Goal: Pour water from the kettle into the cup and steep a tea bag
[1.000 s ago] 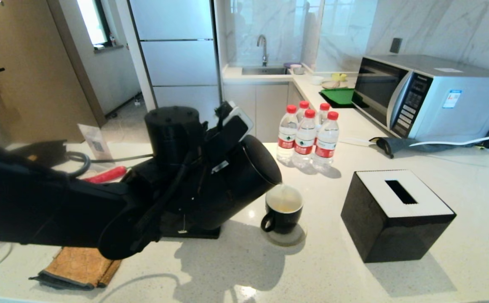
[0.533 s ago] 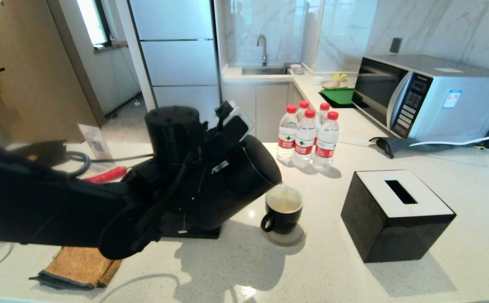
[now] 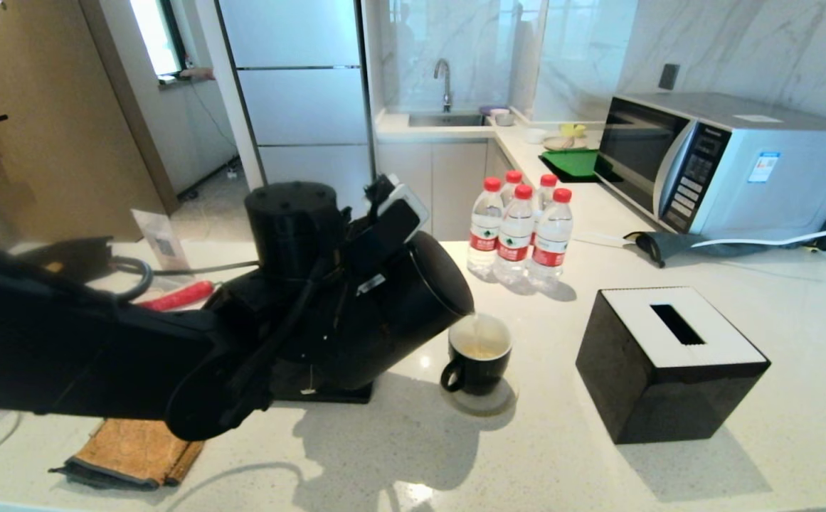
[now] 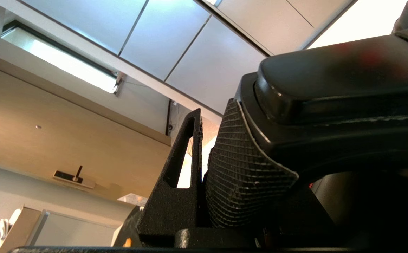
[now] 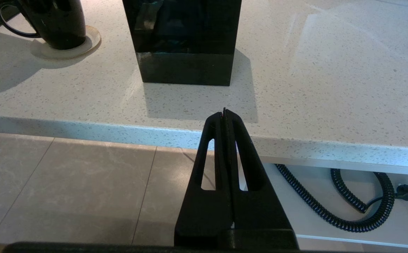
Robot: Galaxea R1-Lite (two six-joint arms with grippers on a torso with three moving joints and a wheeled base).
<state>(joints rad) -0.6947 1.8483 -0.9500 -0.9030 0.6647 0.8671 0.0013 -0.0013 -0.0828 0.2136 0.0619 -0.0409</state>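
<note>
left end effector point(image 4: 221, 154) around kettle point(image 3: 391, 313) handle

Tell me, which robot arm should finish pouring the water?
Left. The left gripper has its jaws shut on the tall matte black kettle, tilted over the small glossy black cup. The right gripper hangs shut near the counter edge.

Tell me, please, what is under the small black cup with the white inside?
The small glossy black cup with the white inside stands on a round pale coaster on the speckled white counter. The cup covers the coaster's middle; only its rim shows.
</note>
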